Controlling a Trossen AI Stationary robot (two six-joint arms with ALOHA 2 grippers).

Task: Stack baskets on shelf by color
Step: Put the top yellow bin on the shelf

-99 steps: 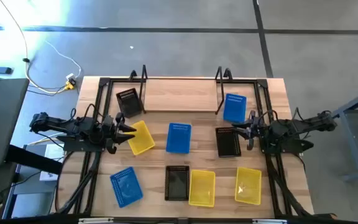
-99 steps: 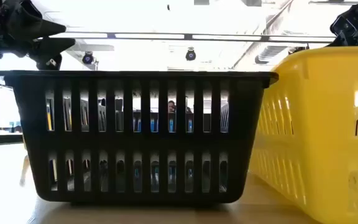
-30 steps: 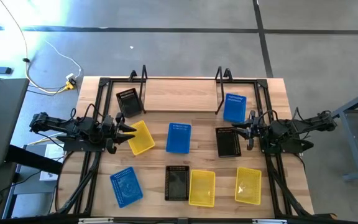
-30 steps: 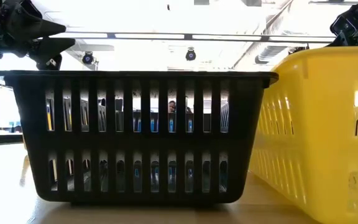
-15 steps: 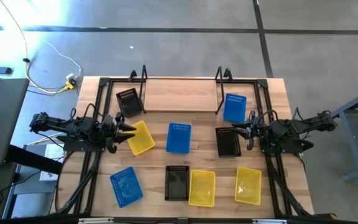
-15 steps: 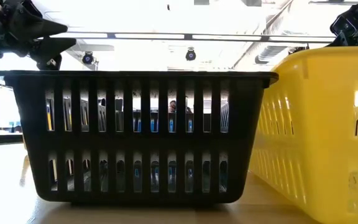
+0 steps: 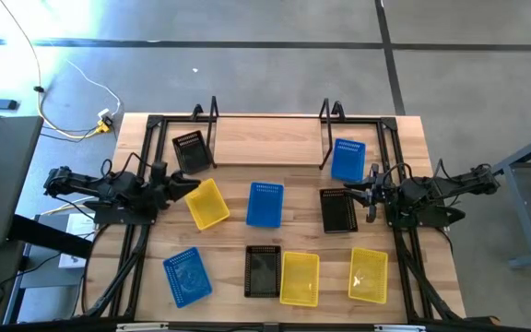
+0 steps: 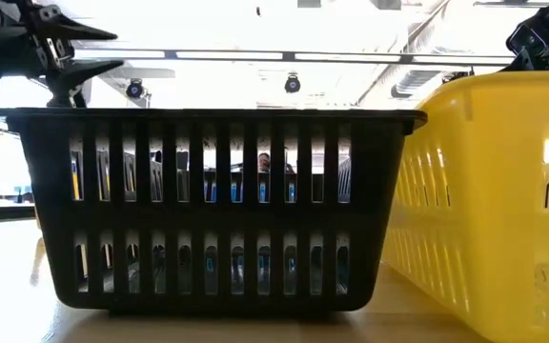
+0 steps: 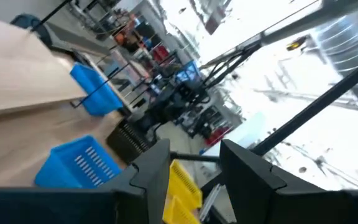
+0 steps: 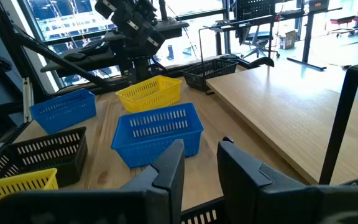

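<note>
The left gripper (image 7: 192,183) is held open and empty beside a small perforated yellow plastic basket (image 7: 206,204). The right gripper (image 7: 352,193) is open, empty, at a black basket (image 7: 338,210). The thin black metal rod shelf (image 7: 267,164) stands behind them.

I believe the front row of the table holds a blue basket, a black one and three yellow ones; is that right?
Not quite: the high view shows only two yellow baskets in that front row, beside the blue basket and the black basket. The third yellow basket lies farther back, just ahead of the left end effector.
</note>
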